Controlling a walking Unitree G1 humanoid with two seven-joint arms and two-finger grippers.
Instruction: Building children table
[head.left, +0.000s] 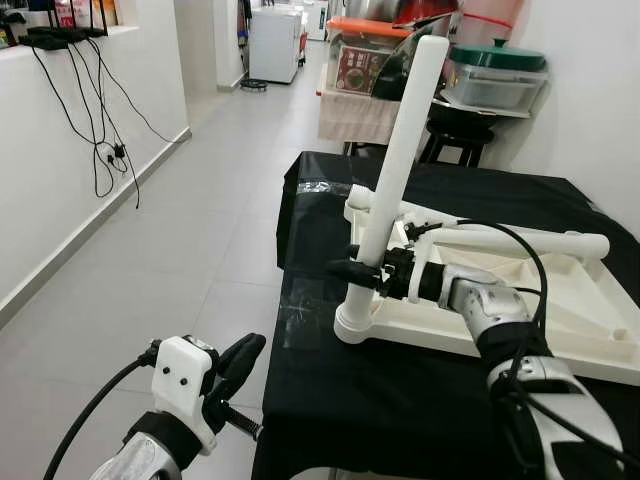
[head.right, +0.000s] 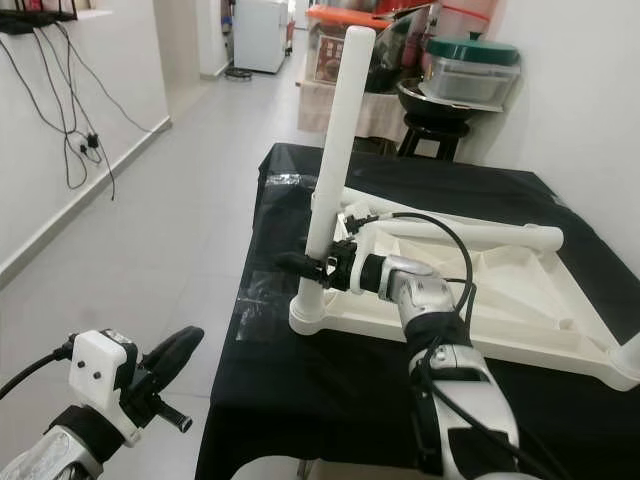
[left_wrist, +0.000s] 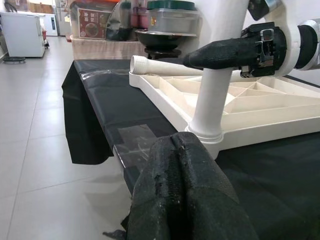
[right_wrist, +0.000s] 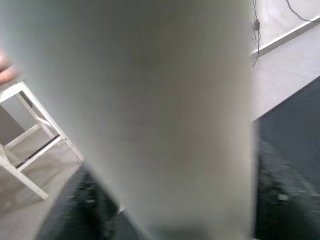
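Inverted white tabletop (head.left: 590, 330) on black-draped counter (head.left: 330, 400): one leg (head.left: 395, 160) upright in near-left corner socket, right gripper (head.left: 352, 270) fingers closed around it; second leg (head.left: 520, 240) lies loose, apparently unfitted; left gripper (head.left: 240, 362) idle, fingers closed, empty.

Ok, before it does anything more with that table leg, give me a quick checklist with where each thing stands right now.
1. Right gripper closed around the upright leg low on its shaft: ok.
2. Leg's foot sitting in the corner socket of the upturned tabletop: ok.
3. Leg vertical: not ok, it tilts.
4. Leg fully tightened: cannot tell.
5. Left gripper apart from the table, over the floor, fingers shut: ok.
6. Second leg lying across the tabletop, apart from the gripped one: ok.
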